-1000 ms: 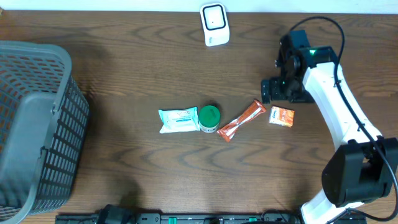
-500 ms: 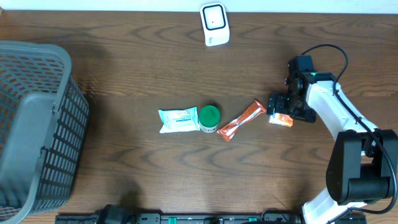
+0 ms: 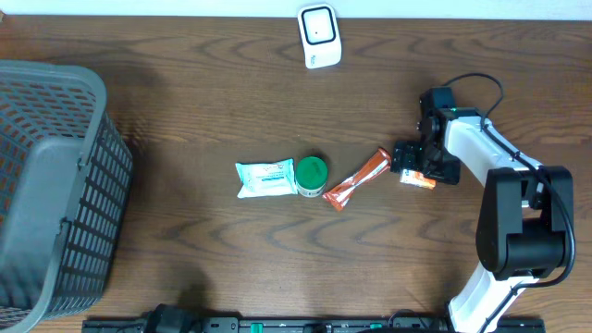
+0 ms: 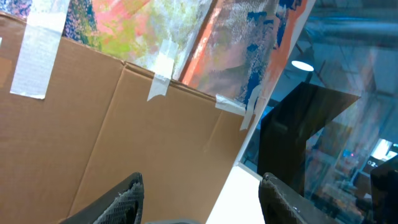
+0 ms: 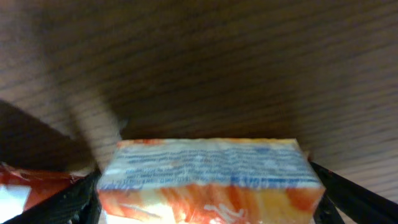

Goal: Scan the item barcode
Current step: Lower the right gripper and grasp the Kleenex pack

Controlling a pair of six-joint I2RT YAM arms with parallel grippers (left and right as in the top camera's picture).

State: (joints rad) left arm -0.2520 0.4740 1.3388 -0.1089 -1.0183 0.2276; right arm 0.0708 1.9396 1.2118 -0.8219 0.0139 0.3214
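Right end effector (image 3: 421, 170) is spread wide astride the orange packet (image 5: 208, 168). As it closes, a finger could catch the bar (image 3: 359, 179) just beside it and skew the grasp.

Your right arm (image 3: 474, 146) wears smooth white shell links between bulky black joint housings (image 3: 520, 224). A thin black cable (image 3: 490, 80) curls in a loop off its wrist, beside a small green light (image 3: 454, 112). The right gripper's fingers (image 5: 354, 198) are matt black. The left gripper's fingers (image 4: 127, 198) are dark grey, finely textured and round-tipped.
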